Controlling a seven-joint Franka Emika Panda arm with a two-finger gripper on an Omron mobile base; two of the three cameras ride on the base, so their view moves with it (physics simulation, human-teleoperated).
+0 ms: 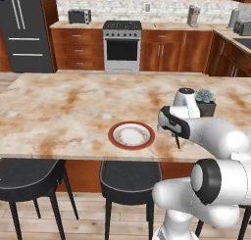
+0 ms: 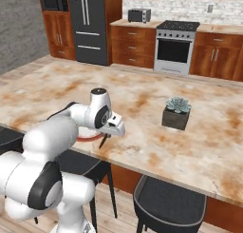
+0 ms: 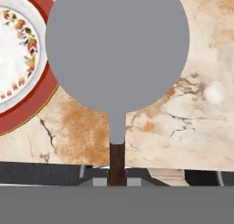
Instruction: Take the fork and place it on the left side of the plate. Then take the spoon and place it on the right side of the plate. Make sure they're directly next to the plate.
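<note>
On the marbled table [image 1: 59, 111], the red-rimmed plate [image 1: 131, 135] sits near the front edge above the stools. Just to its right, the tool [image 1: 177, 142] is clenched on the spoon [image 3: 117, 54], whose thin dark handle hangs down over the table edge; in the hand view its round grey bowl lies beside the plate's red rim. Further right stands a small potted succulent [image 1: 205, 102].

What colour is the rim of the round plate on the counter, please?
Red around a white centre, on the round plate; clearest in the hand view.
</note>
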